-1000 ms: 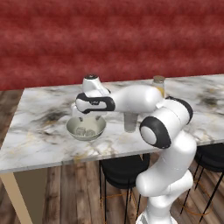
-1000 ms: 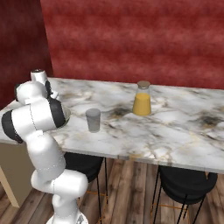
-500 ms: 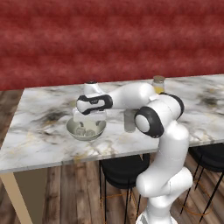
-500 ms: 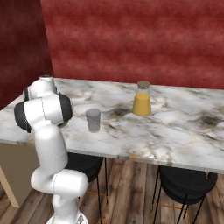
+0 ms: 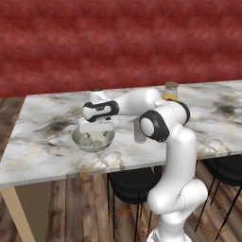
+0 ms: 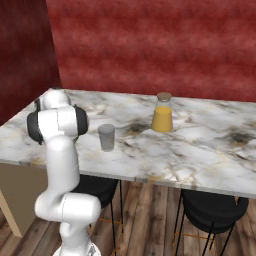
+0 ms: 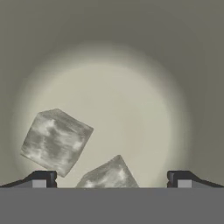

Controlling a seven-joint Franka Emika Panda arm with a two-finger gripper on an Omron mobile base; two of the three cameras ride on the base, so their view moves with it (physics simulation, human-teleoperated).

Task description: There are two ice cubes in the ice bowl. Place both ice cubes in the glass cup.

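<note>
Claw [image 7: 109, 177] spread wide, poised over bowl [image 5: 78, 140]; nearer cube [image 7: 108, 176] sits between the tips, other cube [image 7: 54, 141] off toward one tip.

Amber bottle [image 6: 162, 113] with tan cap on marble counter [image 6: 210, 150], black stools [image 6: 212, 212] beneath, red wall [image 6: 165, 45]

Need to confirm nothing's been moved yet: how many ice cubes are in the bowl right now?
2. One ice cube lies on the ice bowl's floor, left in the hand view; the second ice cube sits beside it at the bottom edge, partly cut off.
</note>
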